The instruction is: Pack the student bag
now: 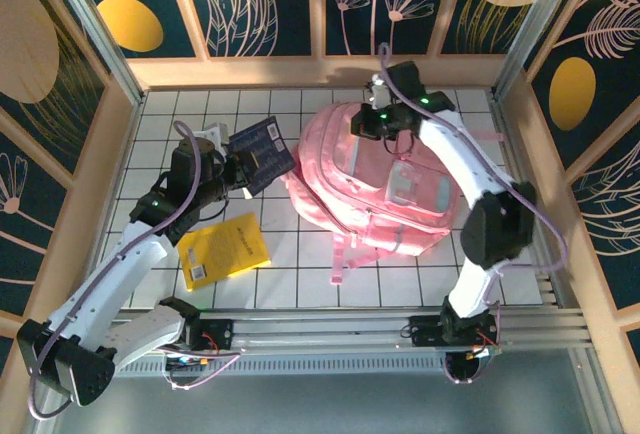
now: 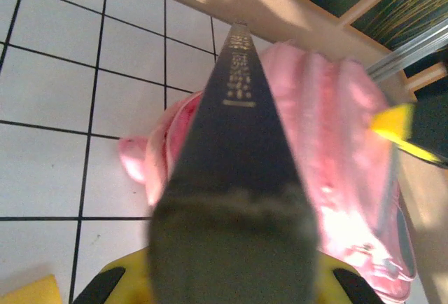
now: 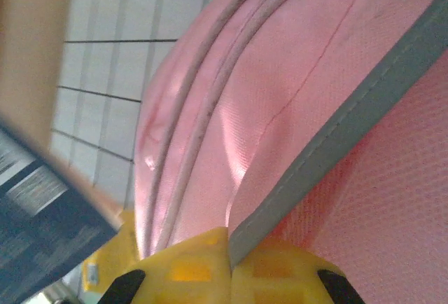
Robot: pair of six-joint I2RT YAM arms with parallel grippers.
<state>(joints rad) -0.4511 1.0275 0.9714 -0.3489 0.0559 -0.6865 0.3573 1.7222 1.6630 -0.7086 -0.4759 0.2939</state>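
Pink fabric with a grey edge sits pinched in the right gripper (image 3: 229,265) at the far end of the student bag (image 1: 370,199) (mid-table); the left gripper (image 1: 240,172) clamps a dark blue book (image 1: 264,152) beside it.

White arm links (image 1: 452,159), black joints (image 1: 497,226), lilac cables (image 1: 560,234), green LEDs (image 1: 423,102); yellow fingers (image 3: 196,269).

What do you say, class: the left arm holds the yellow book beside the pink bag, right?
No: the left gripper holds the dark blue book beside the student bag; the yellow book lies flat on the table, as the top external view shows.
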